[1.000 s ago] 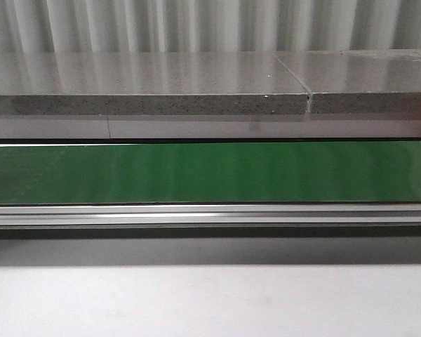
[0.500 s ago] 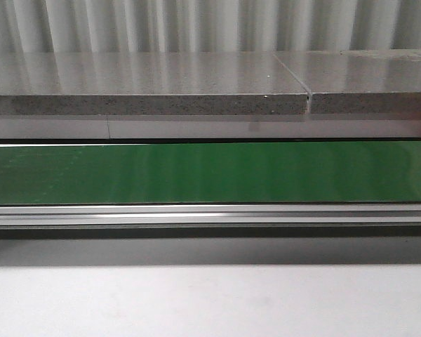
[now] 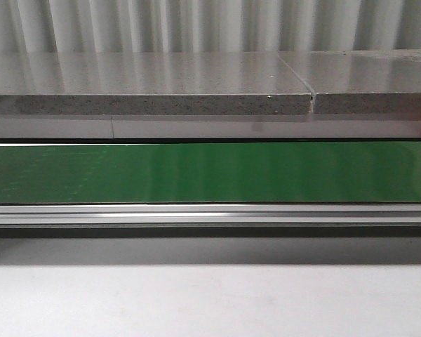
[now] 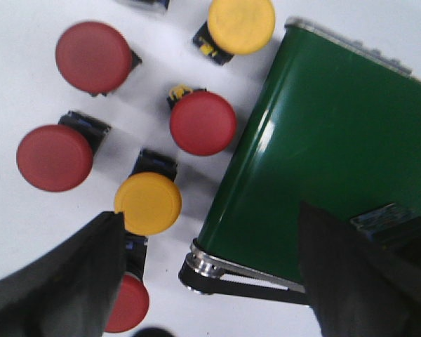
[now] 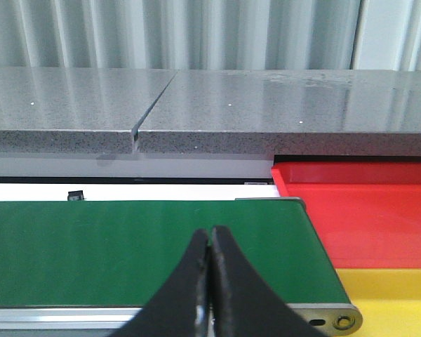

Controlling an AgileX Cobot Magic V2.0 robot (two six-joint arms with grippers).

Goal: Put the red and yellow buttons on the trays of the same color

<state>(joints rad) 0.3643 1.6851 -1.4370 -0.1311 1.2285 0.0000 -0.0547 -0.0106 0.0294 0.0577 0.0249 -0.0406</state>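
Observation:
In the left wrist view, several buttons lie on the white table beside the end of the green conveyor belt [image 4: 323,140]. Red buttons [image 4: 93,56] [image 4: 54,157] [image 4: 203,123] and yellow buttons [image 4: 241,24] [image 4: 148,203] show their caps. Another red button [image 4: 130,305] is half hidden by a finger. My left gripper [image 4: 210,214] hangs open above the belt's end, holding nothing. The nearest yellow button is just off its one fingertip. My right gripper [image 5: 210,233] is shut and empty over the belt [image 5: 126,246]. The red tray [image 5: 365,210] and yellow tray [image 5: 396,298] lie past the belt's end.
The front view shows only the green belt [image 3: 210,172], its metal rail [image 3: 210,214], a grey stone counter [image 3: 147,88] behind and the white table [image 3: 210,302] in front. No gripper or button appears there. The belt's roller and black drive belt [image 4: 224,277] sit under the left gripper.

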